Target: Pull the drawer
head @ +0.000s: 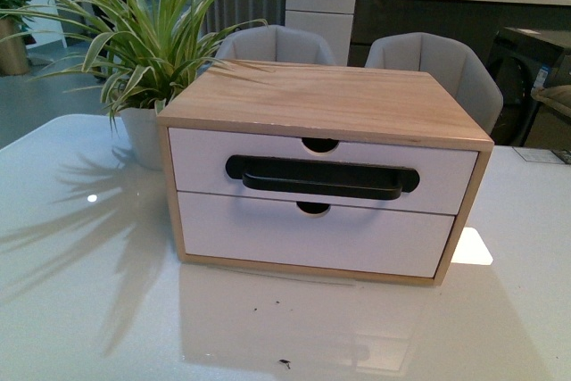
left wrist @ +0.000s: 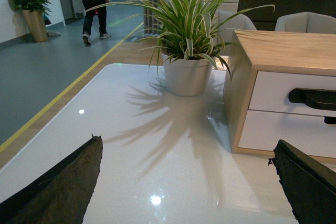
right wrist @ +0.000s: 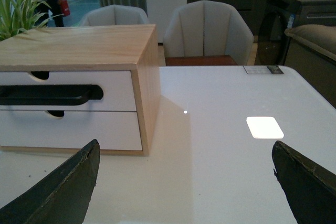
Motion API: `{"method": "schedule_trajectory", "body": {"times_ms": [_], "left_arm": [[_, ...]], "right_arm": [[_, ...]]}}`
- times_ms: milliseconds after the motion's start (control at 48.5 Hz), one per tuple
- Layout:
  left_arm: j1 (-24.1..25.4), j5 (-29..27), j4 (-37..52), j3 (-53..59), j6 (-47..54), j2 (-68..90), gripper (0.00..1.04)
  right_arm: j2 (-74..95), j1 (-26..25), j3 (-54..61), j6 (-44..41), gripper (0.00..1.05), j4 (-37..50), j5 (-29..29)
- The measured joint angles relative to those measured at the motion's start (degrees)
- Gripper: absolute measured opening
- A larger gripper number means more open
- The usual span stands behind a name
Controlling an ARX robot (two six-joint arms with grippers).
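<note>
Here, drawer [head: 201,162]: closed, upper slot of the wooden cabinet [head: 330,95], mid-table; no arms visible.
Left gripper [left wrist: 187,145]: spread wide, empty, near-left of the cabinet.
Right gripper [right wrist: 185,145]: spread wide, empty, near-right; best to grip the black bar handle [right wrist: 47,94] squarely and pull straight.

Left tool [left wrist: 186,141] and right tool [right wrist: 185,143] — jaws spread wide.

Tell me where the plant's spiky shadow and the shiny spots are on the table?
Front view: the plant throws a spiky shadow across the table, and a bright square glows right of the cabinet. Left wrist view: the same shadow, plus two small glare dots. Right wrist view: the bright square and one dot.
</note>
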State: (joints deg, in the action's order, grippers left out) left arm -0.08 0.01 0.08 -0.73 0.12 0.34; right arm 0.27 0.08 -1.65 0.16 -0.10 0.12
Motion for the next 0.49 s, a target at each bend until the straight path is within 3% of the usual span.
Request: {"method": "schedule_trajectory", "body": {"times_ms": [21, 82, 186, 330, 433, 495], "left_arm": [[0.0, 0.0, 0.0, 0.0, 0.0, 0.0, 0.97], [-0.4, -0.1, -2.0, -0.3, -3.1, 0.9, 0.97], [-2.8, -1.2, -0.7, -0.4, -5.1, 4.8, 0.97], [-10.0, 0.0, 9.3, -2.1, -4.0, 17.7, 0.97], [-16.0, 4.7, 20.8, -7.4, 1.6, 34.2, 0.97], [-17.6, 7.0, 22.9, -9.6, 4.5, 40.0, 0.97]], "right_arm": [[0.0, 0.0, 0.0, 0.0, 0.96, 0.0, 0.0], [2.6, 2.3, -1.0, 3.8, 0.96, -3.9, 7.4], [8.0, 2.6, -1.4, 7.8, 0.96, -4.1, 9.7], [18.6, 0.1, -6.4, 9.3, 0.96, -0.1, 2.6], [31.6, -2.3, -13.3, 4.7, 0.96, 1.1, -4.5], [36.0, -2.7, -15.7, 1.9, 0.96, 1.1, -6.4]]}}
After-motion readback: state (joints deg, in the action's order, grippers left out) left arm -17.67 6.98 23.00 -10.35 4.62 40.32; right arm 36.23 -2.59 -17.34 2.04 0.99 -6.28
